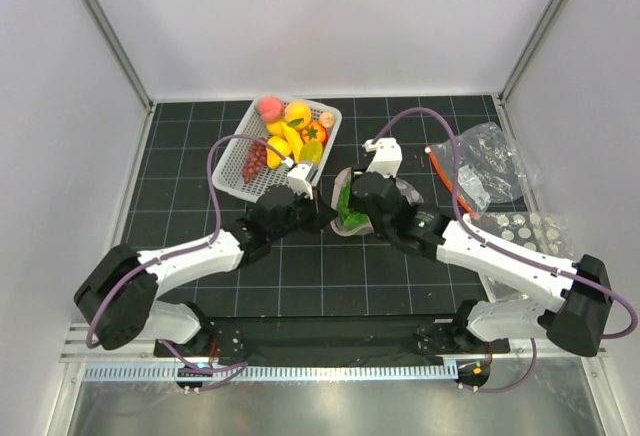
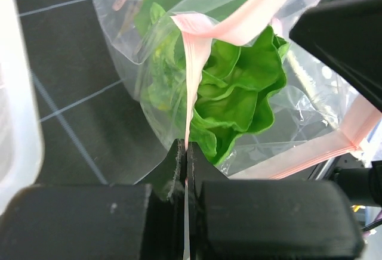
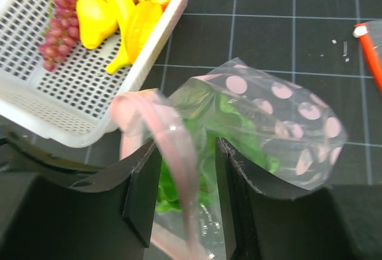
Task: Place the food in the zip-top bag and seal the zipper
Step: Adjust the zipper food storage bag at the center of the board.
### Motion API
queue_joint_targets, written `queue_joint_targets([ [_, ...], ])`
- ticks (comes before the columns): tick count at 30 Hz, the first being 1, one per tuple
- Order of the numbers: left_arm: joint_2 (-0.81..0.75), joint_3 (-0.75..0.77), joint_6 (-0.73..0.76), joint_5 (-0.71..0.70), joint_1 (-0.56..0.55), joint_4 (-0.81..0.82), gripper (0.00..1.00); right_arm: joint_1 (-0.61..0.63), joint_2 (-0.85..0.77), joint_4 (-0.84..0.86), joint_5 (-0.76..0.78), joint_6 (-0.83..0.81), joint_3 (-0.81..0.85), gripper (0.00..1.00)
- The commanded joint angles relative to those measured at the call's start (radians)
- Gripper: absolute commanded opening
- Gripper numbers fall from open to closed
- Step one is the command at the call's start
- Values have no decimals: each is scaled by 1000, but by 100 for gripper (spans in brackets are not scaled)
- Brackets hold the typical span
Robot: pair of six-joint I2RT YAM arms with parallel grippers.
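Basket [image 1: 232, 178]: a white mesh tray at the far edge of the bench [image 1: 400, 286], left of the middle. We count most of the food there: a pink peach [image 1: 269, 107], a banana [image 1: 290, 141], dark grapes [image 1: 255, 161], an orange-red fruit [image 1: 315, 133] and other yellow pieces.

Left pincer [image 2: 186, 167]: clenched on the zipper [image 2: 194, 63]. The pale pink strip runs straight down into the seam between its two fingers.

Zip-top bag [image 3: 286, 117]: clear plastic with pale pink dots. It is near the middle of the bench, just beside the basket's near right corner and between the two pincers.

Cabbage [image 2: 239, 87]: the only food we can see inside the bag, green and leafy behind the plastic.

Mouth of the bag: the two pink lips part from each other in the left wrist view, so we judge it unsealed.

Right pincer [image 3: 186, 152]: released. Its jaws stand apart, the pink strip passes loosely between them, and cabbage shows through the gap.

Spare bag [image 1: 490, 161]: undotted, with an orange-red strip [image 1: 440, 168]. It lies toward the far right of the bench, well apart from the work.

Done, as we read it: one piece bagged.

Left to do: press the zipper shut along its whole length.
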Motion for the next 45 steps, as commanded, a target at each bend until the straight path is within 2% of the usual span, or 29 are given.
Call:
queue_joint_targets([
  [1, -80, 38, 45, -47, 0, -72, 0, 4, 23, -90, 63, -85, 67, 48],
  [5, -122, 41, 55, -95, 0, -115, 0, 4, 37, -127, 83, -93, 87, 49],
  [14, -113, 87, 54, -61, 0, -187, 0, 76, -23, -181, 206, -144, 108, 52],
  [20, -125, 101, 52, -60, 0, -221, 0, 137, -28, -208, 250, -161, 122, 47],
  [23, -122, 109, 52, -61, 0, -236, 0, 174, -19, -228, 298, -159, 139, 41],
  [24, -119, 117, 52, -60, 0, -239, 0, 179, -17, -230, 298, -158, 140, 32],
  [27, -107, 144, 51, -26, 0, -258, 0, 182, -6, -224, 282, -159, 140, 17],
  [29, -102, 156, 48, -15, 0, -265, 0, 182, 10, -221, 284, -161, 145, 14],
  [30, -96, 164, 49, -12, 0, -274, 0, 182, 15, -219, 284, -162, 148, 5],
  [31, -91, 190, 48, -12, 0, -285, 0, 181, 18, -216, 287, -161, 151, 1],
  [37, -79, 386, -62, 84, -1, -455, 0, 156, -6, -242, 339, -148, 182, 1],
  [41, -77, 642, -142, 161, -26, -569, 0, 81, -103, -232, 214, -138, 157, 1],
  [42, -74, 666, -168, 172, -26, -581, 0, 58, -138, -242, 142, -136, 163, 1],
  [45, -74, 695, -173, 157, -24, -632, 0, 52, -178, -313, 120, -128, 260, 1],
])
